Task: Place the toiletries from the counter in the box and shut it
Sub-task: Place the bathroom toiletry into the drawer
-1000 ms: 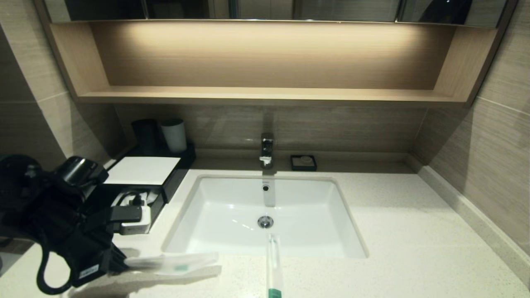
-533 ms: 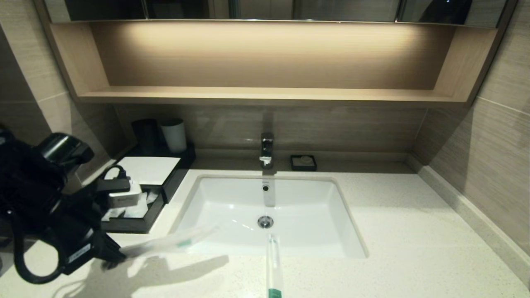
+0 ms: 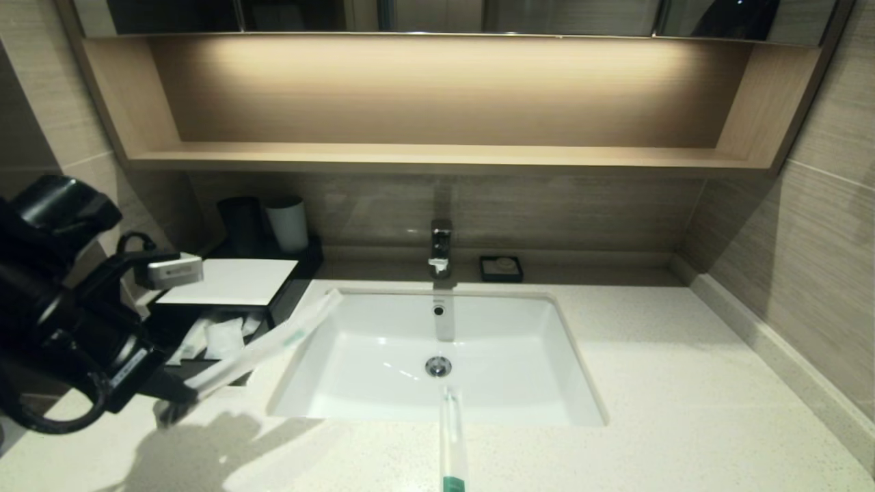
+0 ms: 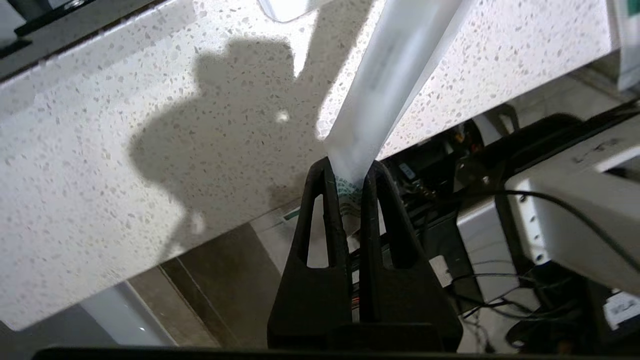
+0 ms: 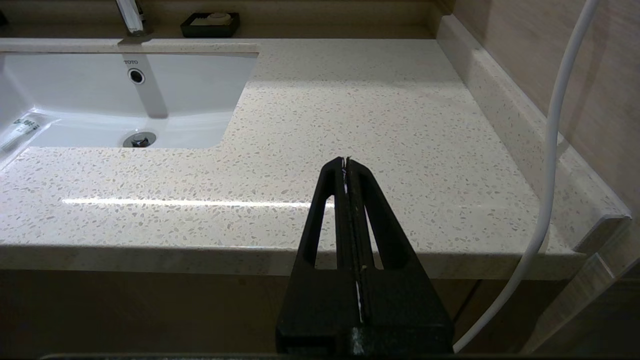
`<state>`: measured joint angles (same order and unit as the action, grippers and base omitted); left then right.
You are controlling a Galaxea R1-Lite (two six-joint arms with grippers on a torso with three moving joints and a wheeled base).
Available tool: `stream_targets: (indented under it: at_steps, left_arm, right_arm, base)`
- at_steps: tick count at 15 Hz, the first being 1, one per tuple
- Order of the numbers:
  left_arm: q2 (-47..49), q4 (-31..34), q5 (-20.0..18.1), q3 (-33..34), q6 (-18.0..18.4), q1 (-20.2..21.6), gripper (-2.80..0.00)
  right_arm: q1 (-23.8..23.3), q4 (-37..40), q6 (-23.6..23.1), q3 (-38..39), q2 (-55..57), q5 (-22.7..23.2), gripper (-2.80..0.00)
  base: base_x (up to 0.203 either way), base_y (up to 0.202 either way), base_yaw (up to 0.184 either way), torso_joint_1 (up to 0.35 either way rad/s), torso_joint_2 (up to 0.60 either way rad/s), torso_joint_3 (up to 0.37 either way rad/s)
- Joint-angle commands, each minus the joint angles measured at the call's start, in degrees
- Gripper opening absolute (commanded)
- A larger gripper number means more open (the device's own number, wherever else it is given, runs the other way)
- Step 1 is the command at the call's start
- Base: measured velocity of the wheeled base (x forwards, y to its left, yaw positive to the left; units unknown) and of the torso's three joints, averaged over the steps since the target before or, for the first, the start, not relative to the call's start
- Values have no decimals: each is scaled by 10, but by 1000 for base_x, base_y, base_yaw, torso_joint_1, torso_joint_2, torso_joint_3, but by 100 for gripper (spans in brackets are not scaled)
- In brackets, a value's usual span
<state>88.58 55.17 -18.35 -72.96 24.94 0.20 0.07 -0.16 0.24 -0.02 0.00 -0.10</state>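
Now the left claw (image 3: 179,400), clenched on 1 end of the wrapped toothbrush (image 3: 266,348), has swung it up off the bench (image 3: 683,383) toward the open box (image 3: 225,338). Right claw (image 5: 347,162) is pressed together, empty, off the bench edge. A 2nd packet (image 3: 451,444) waits.

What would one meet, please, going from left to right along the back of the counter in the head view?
Black cup → white cup → faucet → soap dish.
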Motion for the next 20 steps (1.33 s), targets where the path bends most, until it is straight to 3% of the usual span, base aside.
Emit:
stream_targets:
  at_steps: [1, 3, 10, 12, 17, 20]
  left_arm:
    - [-23, 2, 7, -10, -78, 1, -280]
    - [-24, 2, 52, -32, -146, 2, -280]
    - [-20, 11, 196, -57, -274, 9, -280]
    - [-6, 49, 217, -89, -282, 26, -280]
    - [72, 194, 222, -225, -281, 77, -280]
    - [102, 222, 269, -246, -280, 96, -280]
  right_arm:
    - [0, 0, 0, 1, 0, 0, -280]
    - [0, 0, 0, 1, 0, 0, -280]
    - [0, 0, 0, 1, 0, 0, -280]
    - [0, 0, 0, 1, 0, 0, -280]
    - [0, 0, 0, 1, 0, 0, -280]
    - [0, 0, 0, 1, 0, 0, -280]
  base:
    - [0, 0, 0, 0, 0, 0]
    - [0, 0, 0, 0, 0, 0]
    - [0, 0, 0, 0, 0, 0]
    - [0, 0, 0, 0, 0, 0]
    - [0, 0, 0, 0, 0, 0]
    - [0, 0, 0, 0, 0, 0]
